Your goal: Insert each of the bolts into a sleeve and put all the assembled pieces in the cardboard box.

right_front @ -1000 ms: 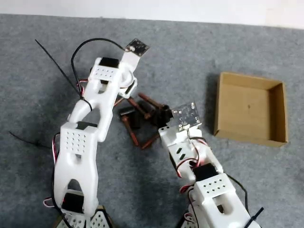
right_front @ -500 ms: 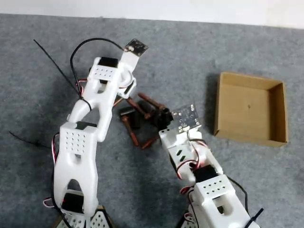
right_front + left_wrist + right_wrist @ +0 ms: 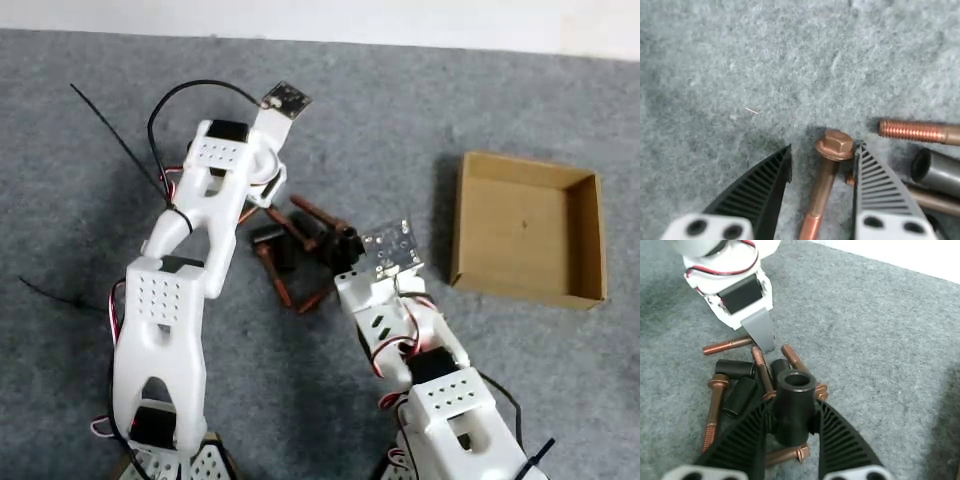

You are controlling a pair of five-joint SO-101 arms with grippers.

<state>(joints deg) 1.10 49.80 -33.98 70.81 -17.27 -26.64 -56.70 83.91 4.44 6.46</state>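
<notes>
The grey table (image 3: 400, 110) carries everything. The empty cardboard box (image 3: 527, 228) sits well apart from the right pincer (image 3: 793, 412), out to its right in the high view, and farther still from the left pincer (image 3: 823, 147). The right pincer is clenched on a black sleeve (image 3: 796, 390), which it holds upright with the open bore facing up, raised above the heap of parts. Just beyond its fingertips three more sleeves (image 3: 735, 369) lie on their sides among loose copper bolts (image 3: 716, 410), and another bolt (image 3: 785, 455) lies below the fingers. The left pincer is released, with its jaws spread over a bolt (image 3: 822, 185) flat on the table. That bolt's hex head lies between the fingertips and nearer one finger (image 3: 875, 185) than the other.
</notes>
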